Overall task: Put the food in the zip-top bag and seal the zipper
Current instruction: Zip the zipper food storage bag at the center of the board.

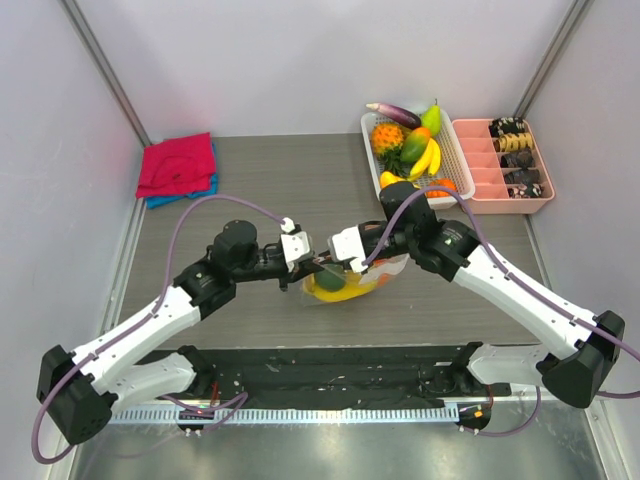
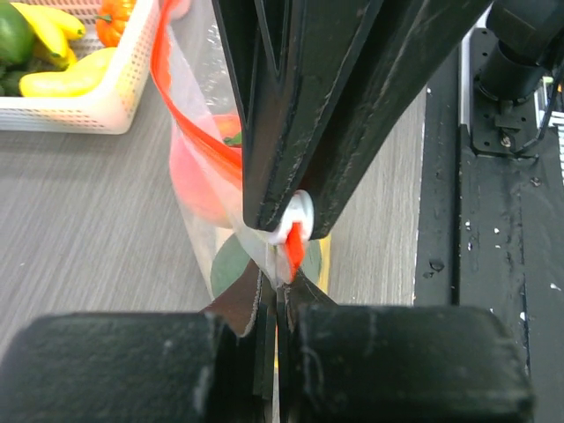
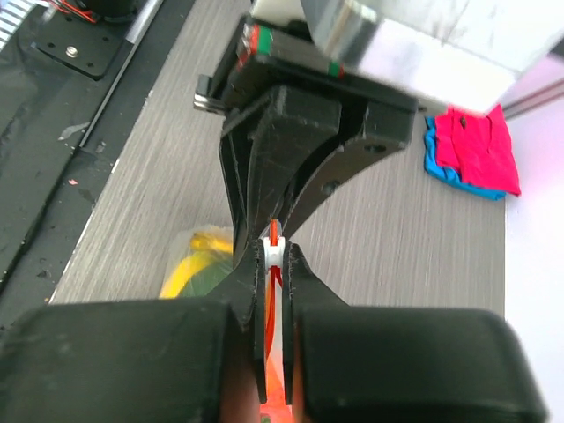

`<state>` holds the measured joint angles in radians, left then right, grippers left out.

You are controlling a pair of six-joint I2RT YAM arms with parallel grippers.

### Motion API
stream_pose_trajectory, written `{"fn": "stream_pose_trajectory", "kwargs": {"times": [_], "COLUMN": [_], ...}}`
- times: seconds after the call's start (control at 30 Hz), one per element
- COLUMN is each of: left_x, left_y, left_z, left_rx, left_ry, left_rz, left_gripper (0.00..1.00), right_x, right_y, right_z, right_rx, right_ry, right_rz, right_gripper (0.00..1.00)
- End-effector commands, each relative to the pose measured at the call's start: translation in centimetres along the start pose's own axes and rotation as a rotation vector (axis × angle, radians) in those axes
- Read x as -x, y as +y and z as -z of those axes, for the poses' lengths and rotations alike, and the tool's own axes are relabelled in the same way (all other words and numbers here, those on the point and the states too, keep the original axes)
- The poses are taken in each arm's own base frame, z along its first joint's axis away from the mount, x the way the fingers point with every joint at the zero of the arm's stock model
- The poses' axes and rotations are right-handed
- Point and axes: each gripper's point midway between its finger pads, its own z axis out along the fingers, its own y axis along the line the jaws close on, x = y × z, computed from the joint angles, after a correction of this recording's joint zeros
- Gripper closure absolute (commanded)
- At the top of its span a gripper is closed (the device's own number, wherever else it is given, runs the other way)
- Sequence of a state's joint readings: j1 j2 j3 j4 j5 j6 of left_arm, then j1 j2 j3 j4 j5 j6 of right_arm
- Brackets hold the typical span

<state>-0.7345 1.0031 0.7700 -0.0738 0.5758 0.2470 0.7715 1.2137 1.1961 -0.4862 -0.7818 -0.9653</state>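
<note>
Loading looks done: a yellow banana [image 1: 342, 293] and a green fruit [image 2: 231, 264] sit inside the zip-top bag [image 1: 350, 282], which hangs above the worktop just on the arms' side of the white basket [image 1: 459, 160]. Sealing seems begun, not finished: the left tool [image 1: 316, 262] and right tool [image 1: 338, 262] both pinch the orange-red zipper [image 2: 163, 62], tip to tip, and the strip running on towards the basket curves loose; the bag is clear and crinkled
</note>
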Motion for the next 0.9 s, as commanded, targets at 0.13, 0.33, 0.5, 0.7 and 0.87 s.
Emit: {"fn": "stream_pose_trajectory", "kwargs": {"times": [0.13,0.33,0.5,0.7,0.87], "left_x": [2.9,2.6,2.6,2.4,3.0], "left_y": [1.2,1.1,1.0,1.3,1.1], "left_z": [1.7,2.3,2.8,3.2,3.2], "left_rx": [0.08,0.094,0.105,0.128,0.108], "left_ry": [-0.093,-0.09,-0.096,-0.095,-0.095], "left_rz": [-0.027,-0.039,-0.037,-0.035,-0.021], "left_gripper": [1.0,1.0,1.0,1.0,1.0], "right_x": [-0.1,-0.9,-1.4,-2.2,-1.5], "right_y": [-2.0,-2.1,-2.9,-3.0,-3.4], "right_z": [1.4,2.3,3.2,3.8,3.6], "right_rx": [-0.106,-0.128,-0.149,-0.149,-0.146], "right_ry": [0.085,0.127,0.148,0.172,0.146], "right_rz": [0.009,-0.016,-0.044,-0.06,-0.062], "right_gripper": [0.99,0.99,0.99,0.99,0.99]}}
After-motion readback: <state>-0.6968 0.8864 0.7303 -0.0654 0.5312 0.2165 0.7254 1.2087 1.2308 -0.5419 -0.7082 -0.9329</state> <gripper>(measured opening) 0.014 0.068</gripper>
